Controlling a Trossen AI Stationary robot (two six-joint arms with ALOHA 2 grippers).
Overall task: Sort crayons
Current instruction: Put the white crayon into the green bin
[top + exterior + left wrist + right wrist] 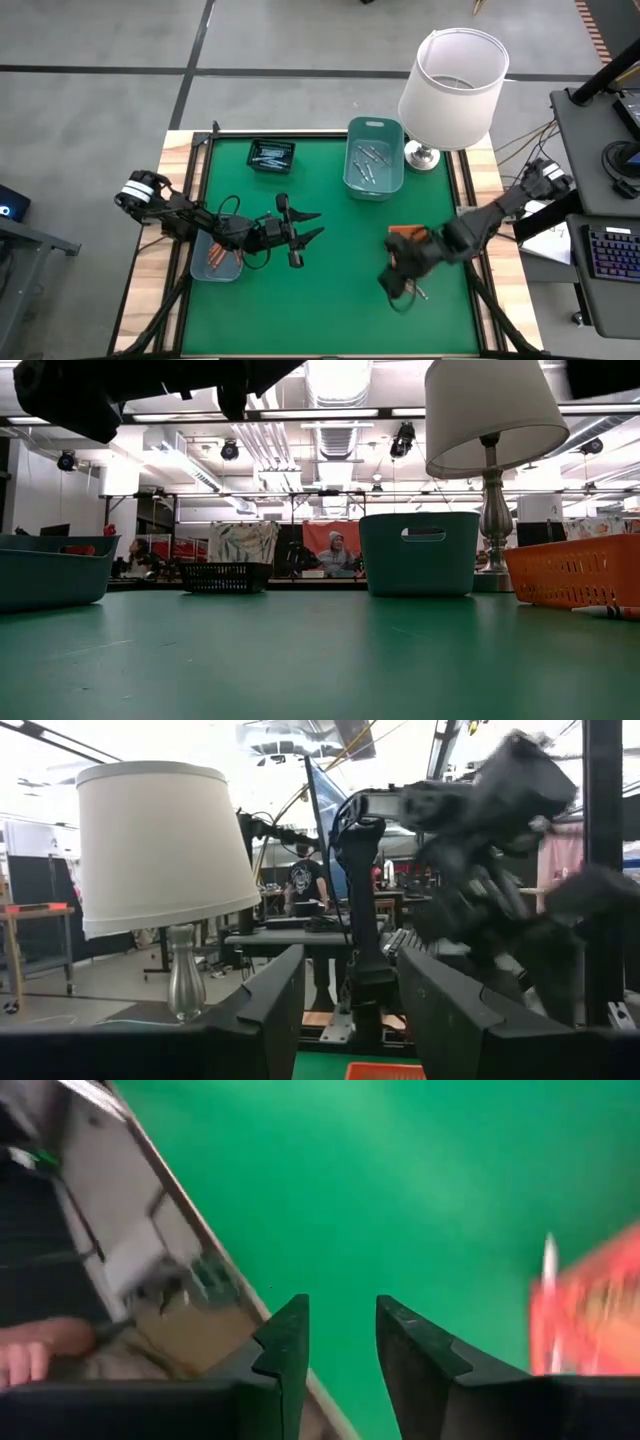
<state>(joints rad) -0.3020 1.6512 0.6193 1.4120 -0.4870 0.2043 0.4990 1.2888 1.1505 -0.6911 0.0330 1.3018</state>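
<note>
Several crayons lie sorted in trays: grey ones in a black tray [270, 155] and in a teal bin [375, 160], orange-red ones in a pale tray [218, 260] at the left. One loose crayon [610, 612] lies on the mat beside an orange tray [408, 235]; it also shows in the right wrist view [548, 1265]. My left gripper [305, 232] is open and empty, held level above the mat's middle, its fingers pointing toward the table's right edge. My right gripper [393, 283] is open and empty, just near of the orange tray, above the mat.
A lamp with a white shade [455, 85] stands at the far right, next to the teal bin. The green mat [330, 300] is bare between the two grippers and toward the near edge. Wooden table rims [178, 200] border the mat.
</note>
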